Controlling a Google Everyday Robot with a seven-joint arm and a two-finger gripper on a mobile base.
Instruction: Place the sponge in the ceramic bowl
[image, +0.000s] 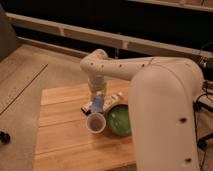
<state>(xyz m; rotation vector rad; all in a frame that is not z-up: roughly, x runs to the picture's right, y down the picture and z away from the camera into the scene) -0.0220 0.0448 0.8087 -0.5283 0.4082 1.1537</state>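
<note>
Above the wooden tabletop (60, 136), the hand (98, 97) clamps the sponge (99, 105) left of the ceramic bowl (120, 122); dropped early, it could land by the paper cup (95, 123).

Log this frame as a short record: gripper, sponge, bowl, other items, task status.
gripper: over the table, shut on the sponge
sponge: light blue, held just left of the bowl
ceramic bowl: green, nothing visible inside
paper cup: upright, beside the bowl's left rim
status: sponge not yet in the bowl
</note>
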